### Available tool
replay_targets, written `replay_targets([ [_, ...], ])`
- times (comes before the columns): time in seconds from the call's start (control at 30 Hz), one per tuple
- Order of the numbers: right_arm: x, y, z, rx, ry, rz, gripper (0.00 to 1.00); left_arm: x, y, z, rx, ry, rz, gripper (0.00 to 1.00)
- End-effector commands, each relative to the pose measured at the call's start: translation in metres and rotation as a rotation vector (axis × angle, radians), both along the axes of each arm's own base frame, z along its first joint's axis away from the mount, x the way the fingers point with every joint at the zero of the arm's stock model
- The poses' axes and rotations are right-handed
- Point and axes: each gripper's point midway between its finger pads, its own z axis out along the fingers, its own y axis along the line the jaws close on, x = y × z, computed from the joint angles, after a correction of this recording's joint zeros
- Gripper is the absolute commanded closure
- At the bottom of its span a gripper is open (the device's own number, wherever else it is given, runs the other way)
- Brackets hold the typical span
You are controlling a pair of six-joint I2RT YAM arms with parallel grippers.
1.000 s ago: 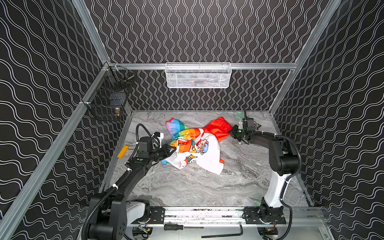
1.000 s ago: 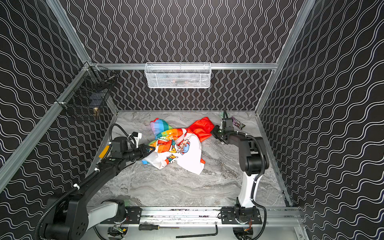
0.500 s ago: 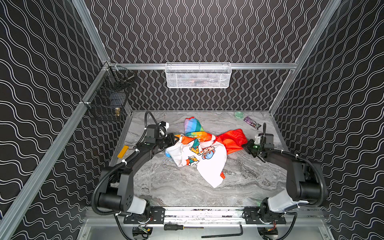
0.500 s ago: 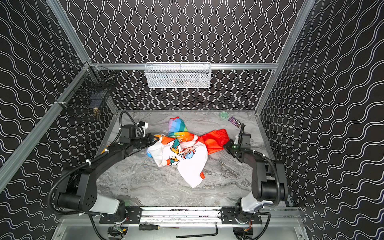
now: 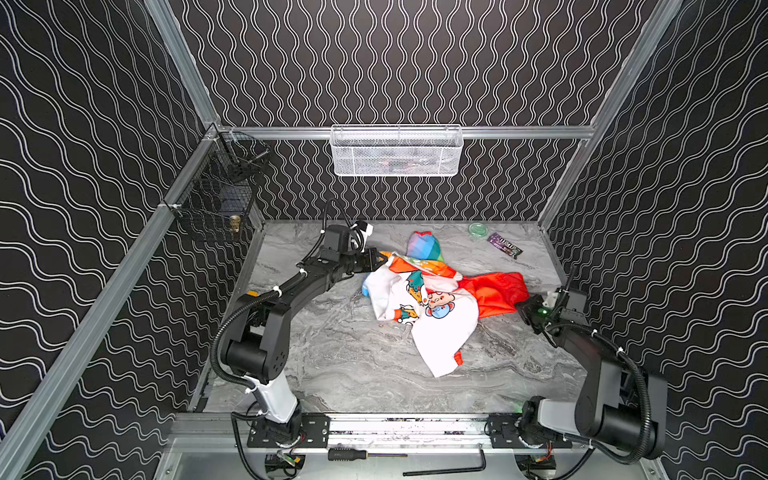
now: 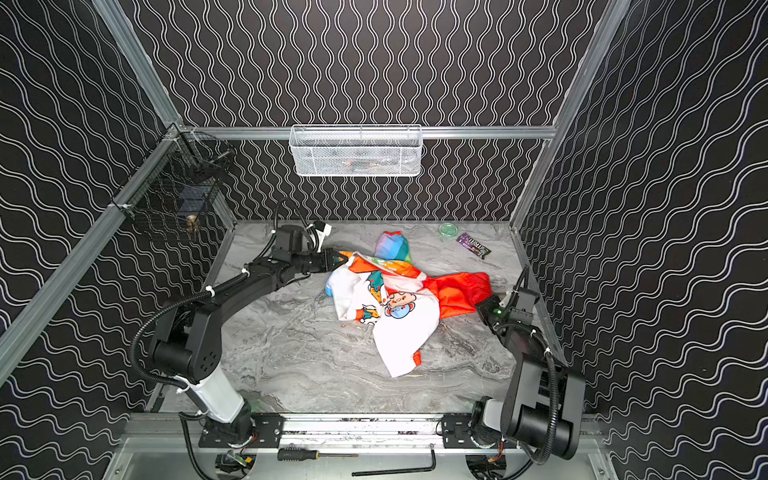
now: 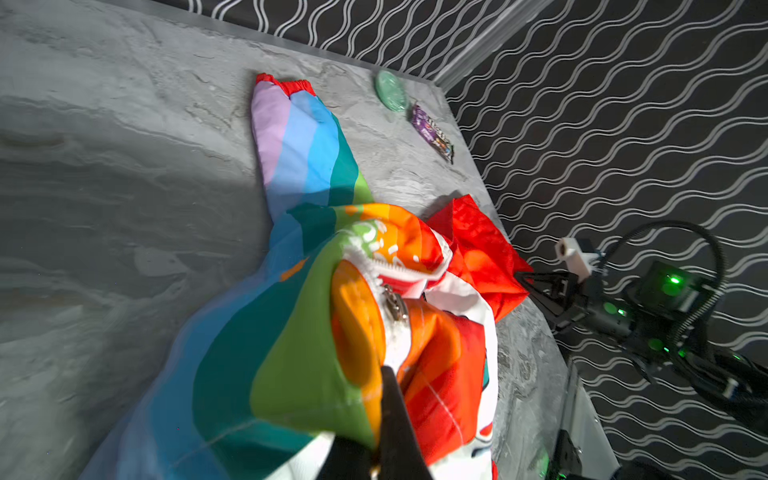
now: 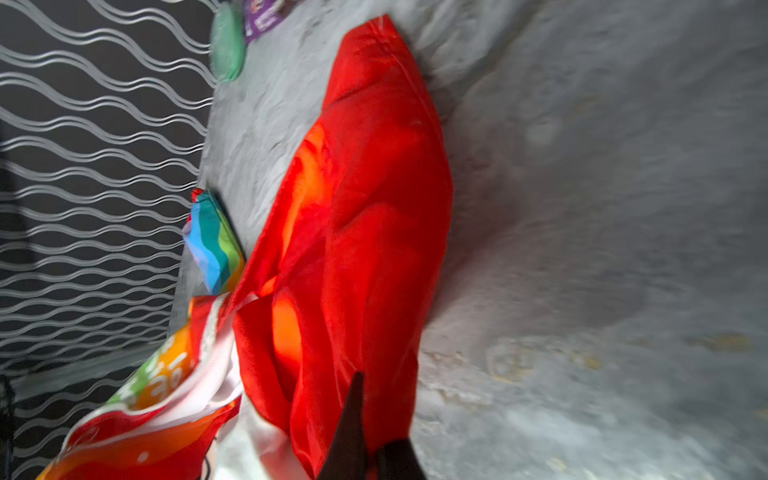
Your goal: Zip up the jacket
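Left wrist: left gripper (image 7: pixel 376 432) clenched on the jacket (image 7: pixel 291 353) at its orange front edge, by the zipper pull (image 7: pixel 395 305). Top views: right gripper (image 5: pixel 524 308) touches the red hood (image 5: pixel 494 291) near the right wall (grip unclear, blurred). Jacket lies crumpled mid-desk (image 5: pixel 353 365), with bare room toward the front.

The front strip of the tabletop (image 5: pixel 353 374) lies bare between the two arm bases. A bare strip also runs along the back wall. The jacket (image 5: pixel 436 316) sprawls over the middle, one sleeve reaching toward the back. The left arm (image 5: pixel 307 286) slants across the left side to the jacket's edge, and the right arm (image 5: pixel 582 345) hugs the right wall. A lid (image 5: pixel 478 229) and a wrapper (image 5: pixel 504 245) sit in the back right corner. A white basket (image 5: pixel 397 151) hangs high on the back wall, and a wire basket (image 5: pixel 216 199) hangs on the left wall.
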Motion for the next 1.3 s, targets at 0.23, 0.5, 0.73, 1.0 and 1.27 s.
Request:
replay_targets([
  [0.23, 0.004, -0.002, 0.067, -0.167, -0.150, 0.044, 0.24, -0.049, -0.010, 0.015, -0.086, 0.088, -0.185, 1.00],
  [0.5, 0.013, 0.182, 0.143, -0.201, -0.440, 0.694, 0.21, -0.062, -0.010, 0.025, -0.145, 0.153, -0.251, 1.00],
  [0.73, -0.005, 0.280, 0.137, -0.220, -0.532, 1.009, 0.13, -0.060, -0.004, 0.032, -0.208, 0.175, -0.259, 1.00],
  [1.0, 0.014, 0.295, 0.111, -0.247, -0.506, 1.065, 0.17, -0.062, -0.004, 0.030, -0.228, 0.200, -0.278, 1.00],
  [1.27, 0.017, 0.323, 0.102, -0.175, -0.524, 1.140, 0.40, -0.061, -0.005, 0.033, -0.252, 0.207, -0.280, 1.00],
])
